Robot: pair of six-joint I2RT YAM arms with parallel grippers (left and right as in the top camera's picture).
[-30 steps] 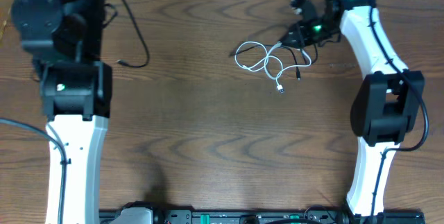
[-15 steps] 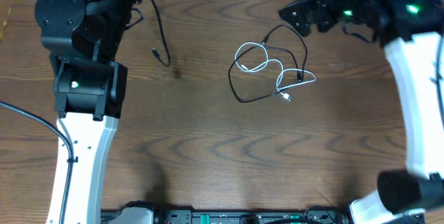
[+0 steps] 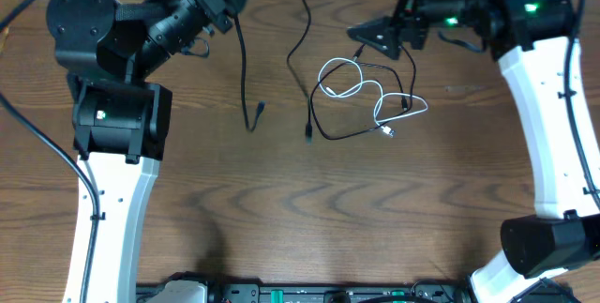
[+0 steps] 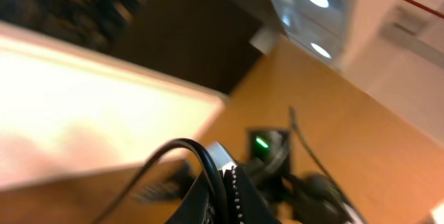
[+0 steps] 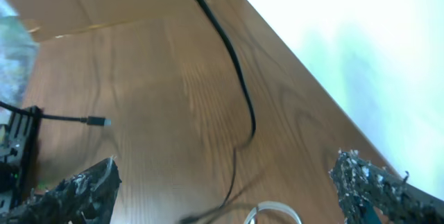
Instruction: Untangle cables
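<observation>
Overhead, the cables (image 3: 361,83) lie just beside the right tool (image 3: 370,7), seemingly untouched.

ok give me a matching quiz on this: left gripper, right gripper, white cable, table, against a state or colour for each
1 left gripper
2 right gripper
3 white cable
4 table

a brown wood
b open
c looped, lying on the table
d shut on black cable

Pairs: 1-d, 2-b, 3-c, 4-a
</observation>
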